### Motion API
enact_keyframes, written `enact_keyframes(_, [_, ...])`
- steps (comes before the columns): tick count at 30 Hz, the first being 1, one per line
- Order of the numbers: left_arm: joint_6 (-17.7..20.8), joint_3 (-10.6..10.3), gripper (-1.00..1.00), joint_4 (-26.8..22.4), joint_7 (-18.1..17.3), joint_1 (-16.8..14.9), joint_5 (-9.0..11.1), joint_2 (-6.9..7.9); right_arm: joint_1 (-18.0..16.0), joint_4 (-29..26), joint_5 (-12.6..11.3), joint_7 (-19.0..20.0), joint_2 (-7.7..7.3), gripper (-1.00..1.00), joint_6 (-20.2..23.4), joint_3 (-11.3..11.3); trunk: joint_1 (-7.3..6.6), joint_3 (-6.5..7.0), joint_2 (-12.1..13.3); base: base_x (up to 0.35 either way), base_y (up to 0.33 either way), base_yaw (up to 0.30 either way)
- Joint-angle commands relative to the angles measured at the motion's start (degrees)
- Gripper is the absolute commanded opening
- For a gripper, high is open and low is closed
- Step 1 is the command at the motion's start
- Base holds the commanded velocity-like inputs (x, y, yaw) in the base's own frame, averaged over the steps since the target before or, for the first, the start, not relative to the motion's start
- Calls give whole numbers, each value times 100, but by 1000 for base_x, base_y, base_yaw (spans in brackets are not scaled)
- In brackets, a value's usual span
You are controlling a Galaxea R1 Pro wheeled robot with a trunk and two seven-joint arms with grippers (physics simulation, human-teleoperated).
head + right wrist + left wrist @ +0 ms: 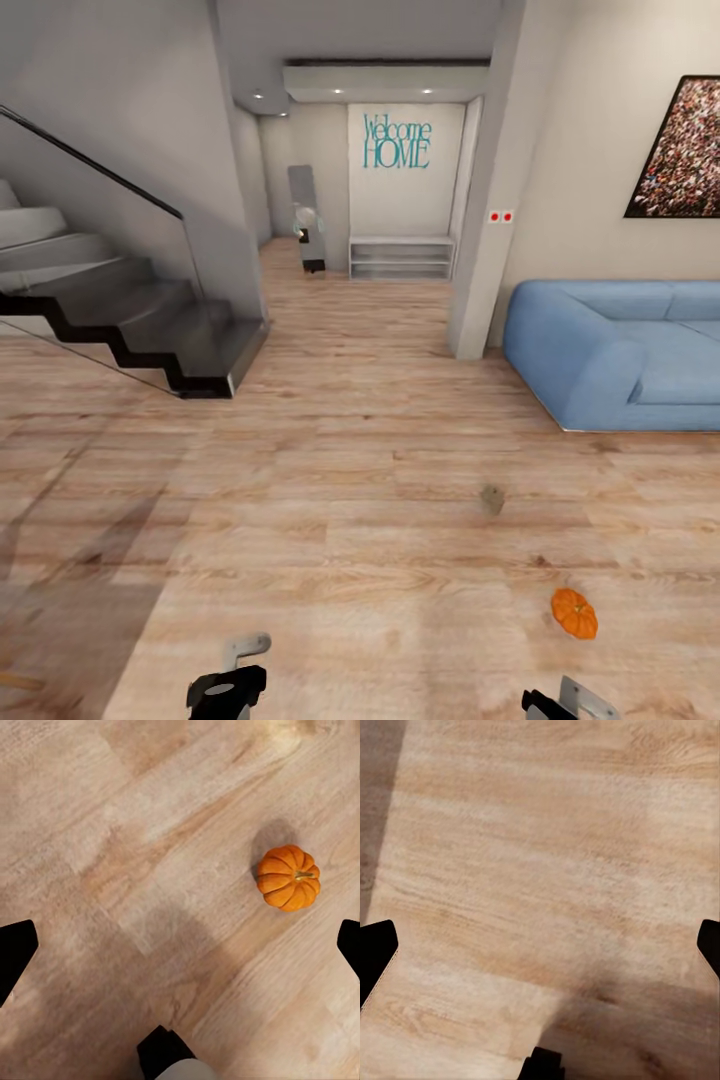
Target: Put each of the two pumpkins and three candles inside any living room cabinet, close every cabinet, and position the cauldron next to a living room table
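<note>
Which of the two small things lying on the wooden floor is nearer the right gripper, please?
The orange ribbed pumpkin; the small dull brown object lies farther off, toward the blue sofa.

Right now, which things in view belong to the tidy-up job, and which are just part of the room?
Belongs to the job:
- pumpkin, lying on the wooden floor ahead of the right hand

Just there:
- blue sofa
- staircase
- Welcome HOME lettering
- framed picture
- small grey-brown object, too small to identify
</note>
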Motion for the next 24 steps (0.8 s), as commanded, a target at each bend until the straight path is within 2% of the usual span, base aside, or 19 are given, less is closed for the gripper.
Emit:
enact_keyframes(1, [0, 0, 100, 0, 0, 0, 0, 0, 0, -9, 1, -2, 0, 100, 1, 0, 0, 0, 0, 330, 89, -2])
enact_keyframes(8, [0, 0, 100, 0, 0, 0, 0, 0, 0, -24, -6, 2, 0, 100, 3, 0, 0, -20, 0, 330, 89, -77])
enact_keyframes(24, [0, 0, 100, 0, 0, 0, 0, 6, 0, -22, -33, 1, 0, 100, 4, -9, 0, -112, 0, 330, 89, -223])
